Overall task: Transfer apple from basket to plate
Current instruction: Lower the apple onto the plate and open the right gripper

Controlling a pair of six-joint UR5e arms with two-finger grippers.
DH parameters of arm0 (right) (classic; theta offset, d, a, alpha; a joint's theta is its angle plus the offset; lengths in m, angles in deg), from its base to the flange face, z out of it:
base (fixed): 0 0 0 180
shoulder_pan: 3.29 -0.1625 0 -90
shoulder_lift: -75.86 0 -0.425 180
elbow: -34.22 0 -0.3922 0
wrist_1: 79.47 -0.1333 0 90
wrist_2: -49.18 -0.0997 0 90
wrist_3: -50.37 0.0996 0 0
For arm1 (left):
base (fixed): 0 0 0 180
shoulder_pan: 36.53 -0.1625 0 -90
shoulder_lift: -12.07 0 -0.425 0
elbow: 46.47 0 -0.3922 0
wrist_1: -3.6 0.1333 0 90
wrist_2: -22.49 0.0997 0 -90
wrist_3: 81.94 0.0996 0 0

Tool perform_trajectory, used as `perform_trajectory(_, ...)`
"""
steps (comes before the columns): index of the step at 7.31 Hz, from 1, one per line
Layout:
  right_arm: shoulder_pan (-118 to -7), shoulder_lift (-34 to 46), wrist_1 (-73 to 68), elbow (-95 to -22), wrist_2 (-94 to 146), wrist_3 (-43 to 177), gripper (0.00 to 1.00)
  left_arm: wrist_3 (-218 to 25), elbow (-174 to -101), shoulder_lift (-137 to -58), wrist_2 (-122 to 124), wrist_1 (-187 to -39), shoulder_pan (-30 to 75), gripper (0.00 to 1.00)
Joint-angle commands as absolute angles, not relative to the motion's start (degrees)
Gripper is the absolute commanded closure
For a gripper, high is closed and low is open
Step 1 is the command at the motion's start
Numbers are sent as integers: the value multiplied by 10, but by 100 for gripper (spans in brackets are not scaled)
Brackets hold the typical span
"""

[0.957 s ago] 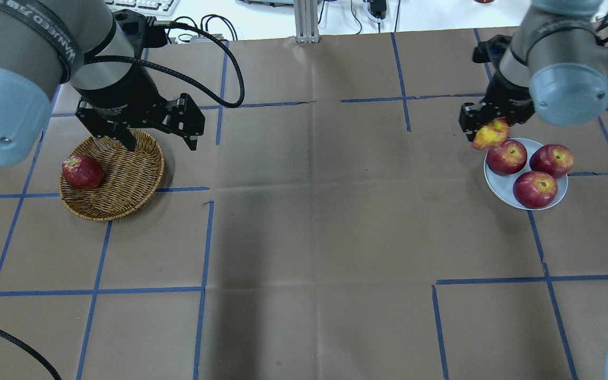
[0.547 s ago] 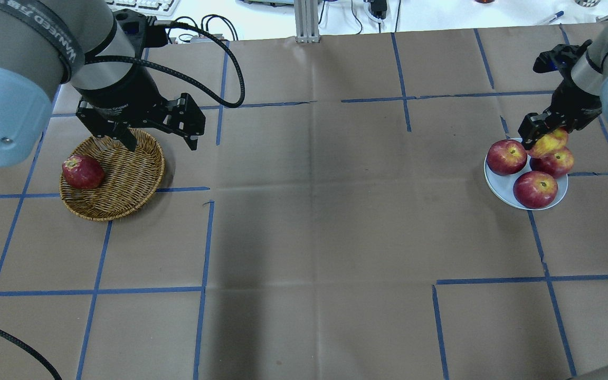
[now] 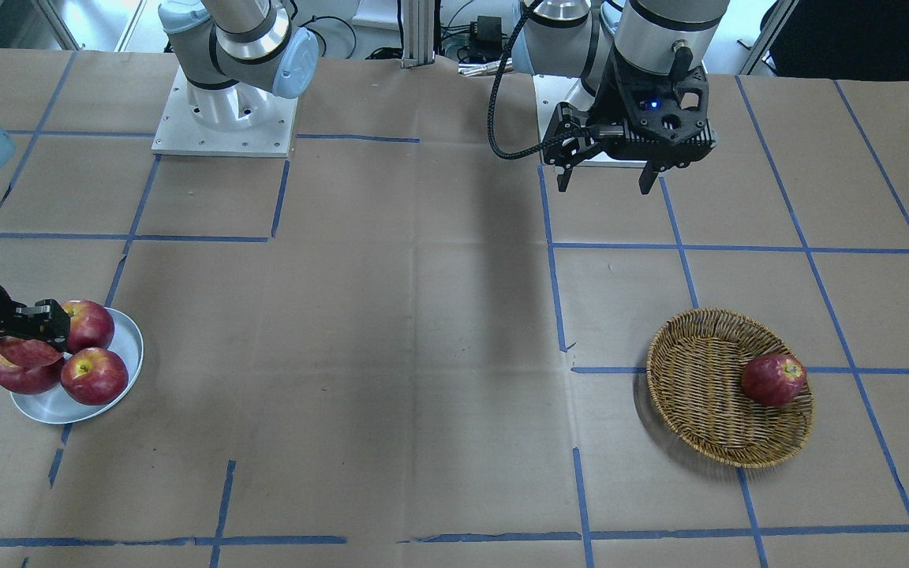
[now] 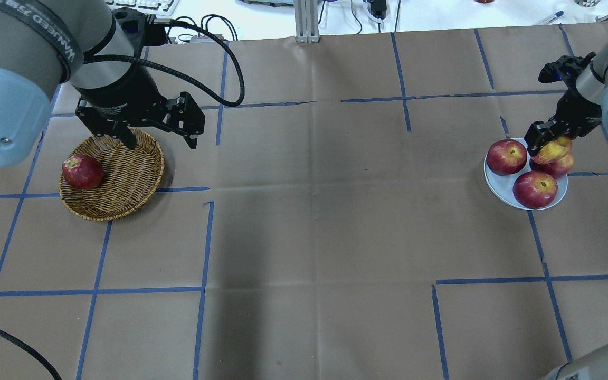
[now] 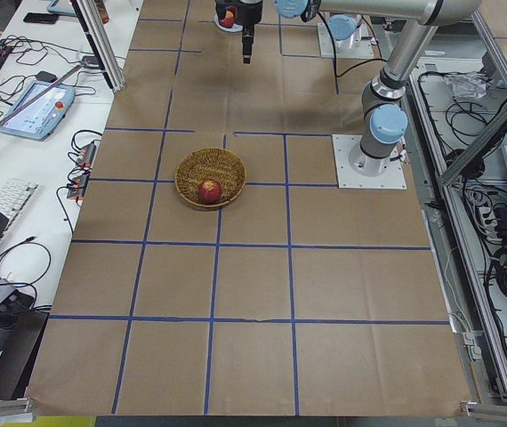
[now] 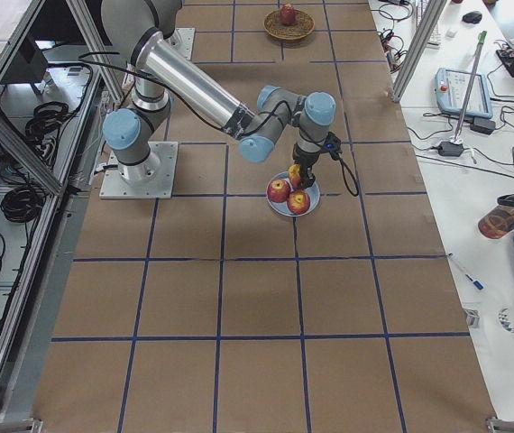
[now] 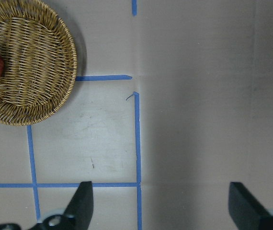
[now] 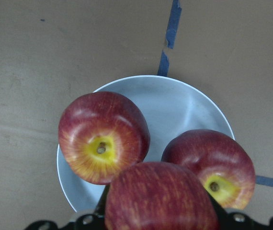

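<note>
My right gripper (image 4: 547, 144) is shut on the apple (image 4: 555, 151), pinkish-red with a yellow patch. It holds the apple over the far right part of the pale plate (image 4: 498, 182), just above a red apple (image 4: 560, 167) lying there; I cannot tell if they touch. In the right wrist view the held apple (image 8: 159, 201) fills the bottom above the plate (image 8: 184, 103). My left gripper (image 4: 161, 143) is open and empty, high above the bare table to the right of the wicker basket (image 4: 127, 177). The left wrist view shows the basket (image 7: 36, 62) at top left.
Two more red apples (image 4: 506, 157) (image 4: 534, 189) lie on the plate. A darker red apple (image 4: 82, 171) lies at the left side of the basket, or the right side in the front view (image 3: 772, 379). Brown paper with blue tape lines covers the table (image 4: 309, 211).
My right gripper has carried the apple from the plate's far left edge rightward over the plate and slightly lower. The left arm has not moved.
</note>
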State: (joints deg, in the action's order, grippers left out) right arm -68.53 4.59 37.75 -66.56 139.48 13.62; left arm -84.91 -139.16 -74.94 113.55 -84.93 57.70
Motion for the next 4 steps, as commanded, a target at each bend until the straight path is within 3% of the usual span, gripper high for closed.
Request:
perform_trajectory(1,-685,61,384,-668,1400,131,47,-848,-1392,-750,1135,-845,577,1)
perform_trajectory(2,-685,62,384,-668,1425,132,44,-849,-1392,-750,1135,-846,577,1)
perform_trajectory(3,-685,62,384,-667,1423,132,9,-848,-1392,-750,1135,-846,577,1)
perform_trajectory(4,-685,60,380,-667,1424,132,0,-848,-1392,-750,1135,-846,577,1)
